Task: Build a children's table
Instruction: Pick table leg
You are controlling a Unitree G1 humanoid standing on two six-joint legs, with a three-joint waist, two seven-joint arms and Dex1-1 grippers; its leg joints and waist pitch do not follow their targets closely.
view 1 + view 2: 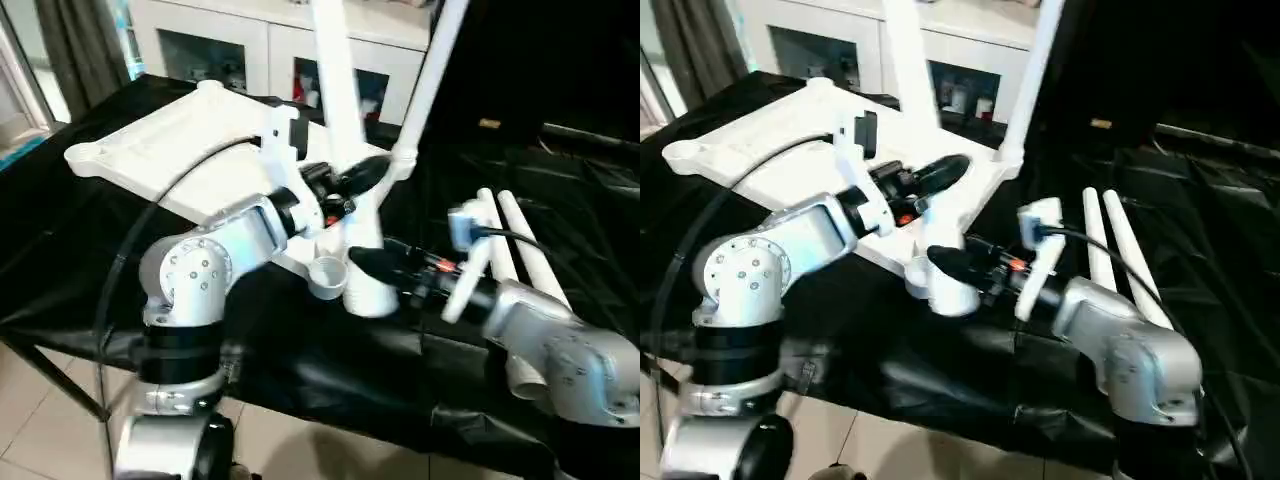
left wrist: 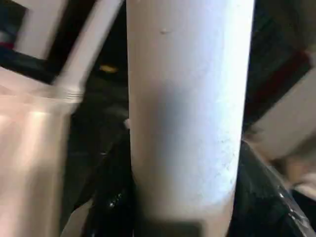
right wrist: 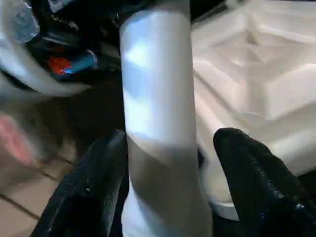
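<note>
My right gripper (image 3: 170, 187) stands slightly open around a white tube leg (image 3: 158, 123): my right wrist camera shows one black finger (image 3: 94, 190) against the leg's side and the other finger (image 3: 256, 182) apart from it, with a gap between. My left gripper (image 1: 350, 180) reaches the same leg higher up; my left wrist camera shows the leg (image 2: 185, 108) very close, and I cannot tell from it whether those fingers press the tube or only flank it. From my head camera, the leg (image 1: 338, 90) rises tilted from the table top's near corner, beside an empty round corner socket (image 1: 327, 277). The white rectangular table top (image 1: 170, 150) lies upside down on a black-covered work table (image 1: 560, 180). A second leg (image 1: 432, 75) stands in the far corner socket. Two more legs (image 1: 525, 250) lie side by side on the black cover to my right, beyond my right forearm. Behind the table stands a white cabinet (image 1: 230, 40) with glass fronts. The right wrist camera shows the ribbed underside (image 3: 256, 64) of the top, just beside the held leg.
</note>
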